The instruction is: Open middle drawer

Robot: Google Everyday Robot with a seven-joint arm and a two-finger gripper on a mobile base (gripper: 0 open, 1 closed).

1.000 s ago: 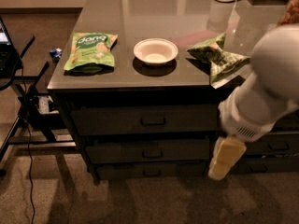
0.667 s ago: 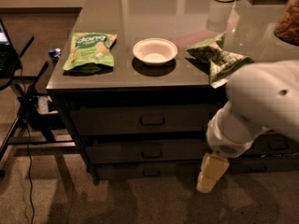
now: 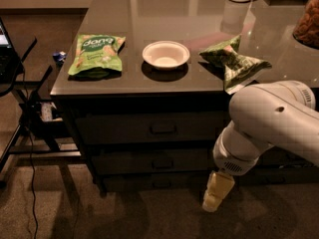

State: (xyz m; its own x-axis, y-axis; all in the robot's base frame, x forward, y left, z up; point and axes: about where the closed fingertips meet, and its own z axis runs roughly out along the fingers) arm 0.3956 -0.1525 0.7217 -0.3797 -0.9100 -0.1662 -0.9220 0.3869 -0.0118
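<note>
The middle drawer [image 3: 149, 162] is a wide dark front under the counter, closed, with a small dark bar handle [image 3: 163, 163] at its centre. A taller drawer [image 3: 144, 128] with a like handle sits above it, and a thin low drawer [image 3: 149, 183] below it. My gripper [image 3: 217, 193] is the pale cream piece at the end of the white arm [image 3: 271, 123]. It points down near the floor, in front of the drawers' right part, lower than the middle drawer's handle and to its right. It holds nothing that I can see.
On the grey counter [image 3: 164, 39] lie a green snack bag [image 3: 95, 54], a white bowl [image 3: 165, 55] and a dark green bag [image 3: 234, 61] at the front edge. A black stand with cables [image 3: 25, 118] is at the left. Concrete floor [image 3: 124, 213] lies in front.
The arm has swung down and to the left. The gripper has dropped lower in front of the drawers. The drawers and the things on the counter have not moved.
</note>
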